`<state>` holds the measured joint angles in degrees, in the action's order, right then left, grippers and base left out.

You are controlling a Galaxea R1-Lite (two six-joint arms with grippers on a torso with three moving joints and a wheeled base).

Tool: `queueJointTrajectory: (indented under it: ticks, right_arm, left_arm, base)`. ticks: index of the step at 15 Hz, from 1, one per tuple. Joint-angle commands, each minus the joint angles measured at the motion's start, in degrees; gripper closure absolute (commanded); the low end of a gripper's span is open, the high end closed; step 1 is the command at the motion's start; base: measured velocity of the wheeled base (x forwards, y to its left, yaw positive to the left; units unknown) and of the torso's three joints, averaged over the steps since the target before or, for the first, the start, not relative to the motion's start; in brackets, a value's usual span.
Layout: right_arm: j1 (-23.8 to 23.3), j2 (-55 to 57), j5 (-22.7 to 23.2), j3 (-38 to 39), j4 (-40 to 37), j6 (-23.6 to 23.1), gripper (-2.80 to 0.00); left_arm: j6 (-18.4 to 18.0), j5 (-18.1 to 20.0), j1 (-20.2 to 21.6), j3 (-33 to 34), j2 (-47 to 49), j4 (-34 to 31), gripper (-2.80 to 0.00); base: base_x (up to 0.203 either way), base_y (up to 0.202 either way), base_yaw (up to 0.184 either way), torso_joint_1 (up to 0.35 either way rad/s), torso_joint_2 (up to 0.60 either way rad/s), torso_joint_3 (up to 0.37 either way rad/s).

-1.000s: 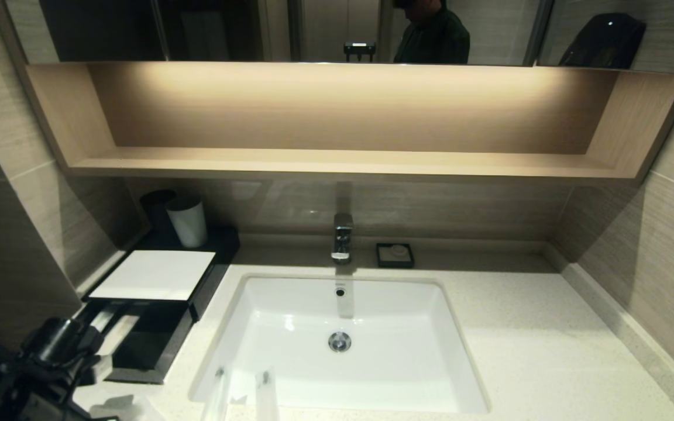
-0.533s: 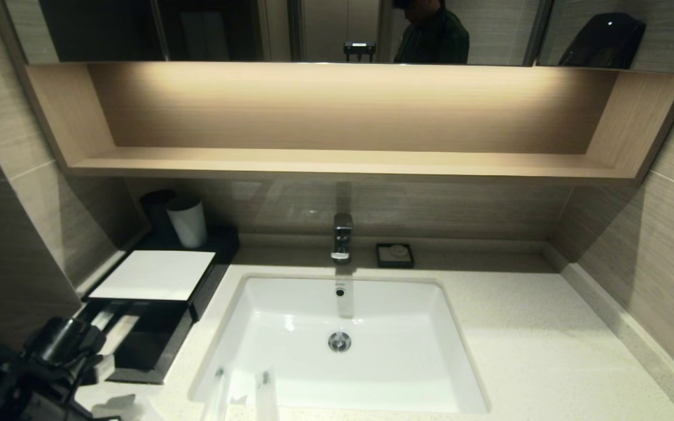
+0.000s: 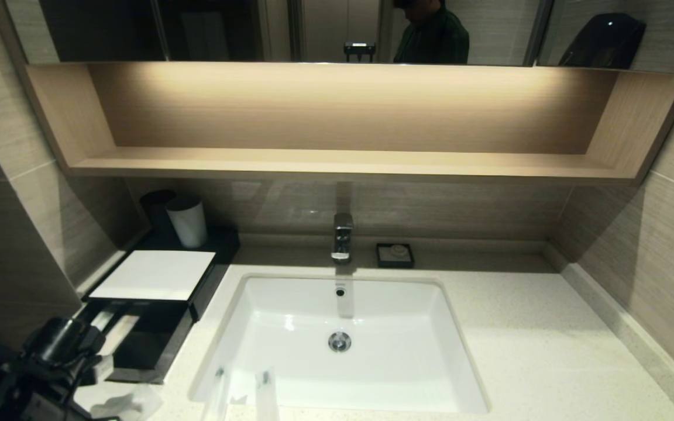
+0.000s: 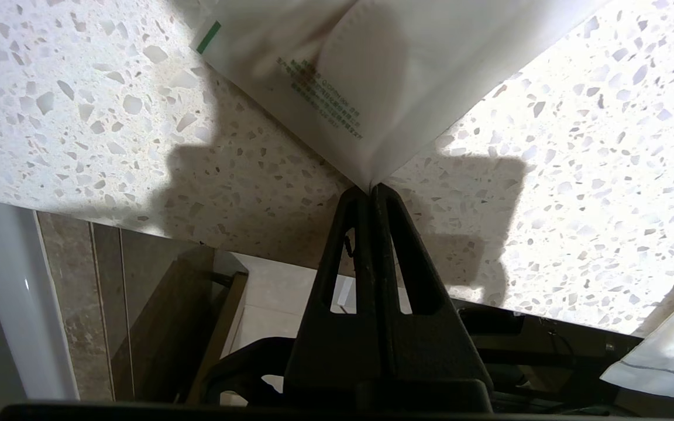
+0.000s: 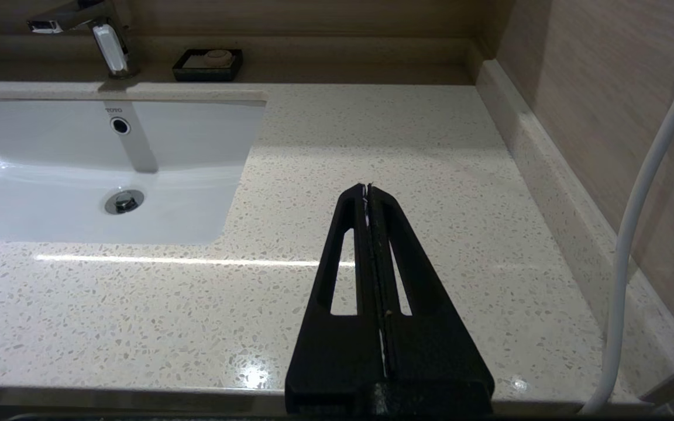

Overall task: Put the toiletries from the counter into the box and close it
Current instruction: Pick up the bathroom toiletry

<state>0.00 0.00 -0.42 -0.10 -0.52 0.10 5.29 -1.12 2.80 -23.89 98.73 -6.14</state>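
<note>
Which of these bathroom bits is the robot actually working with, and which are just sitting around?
Part of the job:
- square packet, pinched at its corner by the left gripper
- long packets at the basin's near edge
- box, drawer open
- counter

Just lying about:
- cups
- tap
- soap dish
- shelf

You cannot read the small green print on the square packet (image 4: 366,76), which the frame cuts off beyond the left gripper (image 4: 370,190); another packet (image 4: 670,356) shows only one corner beside it.
</note>
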Motion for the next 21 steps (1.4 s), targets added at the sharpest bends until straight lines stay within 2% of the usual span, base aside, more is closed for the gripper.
queueJointTrajectory:
  ticks: [1,4,6,8,12,18,21]
  right_arm:
    - [0.08,0.0,-0.02,0.01,0.0,-0.01,0.0]
    - [0.0,0.0,-0.02,0.01,0.0,-0.01,0.0]
    - [0.09,0.0,-0.02,0.01,0.0,-0.01,0.0]
    - [0.08,0.0,-0.02,0.01,0.0,-0.01,0.0]
    - [0.06,0.0,-0.02,0.01,0.0,-0.01,0.0]
    - [0.0,0.0,-0.02,0.01,0.0,-0.01,0.0]
    - [0.09,0.0,-0.02,0.01,0.0,-0.01,0.0]
  left_arm:
    - [0.07,0.07,0.1,-0.01,0.15,-0.01,0.0]
    - [0.07,-0.2,0.1,-0.1,-0.22,0.17,0.0]
    - [0.07,-2.2,0.56,0.0,-0.9,2.27,0.0]
    - [0.16,-5.51,2.59,0.02,-1.95,4.93,0.0]
    - [-0.48,-8.69,7.51,-1.18,-3.26,6.95,0.0]
    - [-1.15,-12.54,10.22,-1.33,-4.47,11.35,0.0]
    - [-2.23,-12.67,12.0,-1.79,-5.23,12.57,0.0]
  base:
    - [0.0,0.0,0.0,0.0,0.0,0.0]
    - [0.0,0.0,0.0,0.0,0.0,0.0]
    - [0.0,0.0,0.0,0.0,0.0,0.0]
    - [0.0,0.0,0.0,0.0,0.0,0.0]
    - [0.0,0.0,0.0,0.0,0.0,0.0]
    - [0.0,0.0,0.0,0.0,0.0,0.0]
    - [0.0,0.0,0.0,0.0,0.0,0.0]
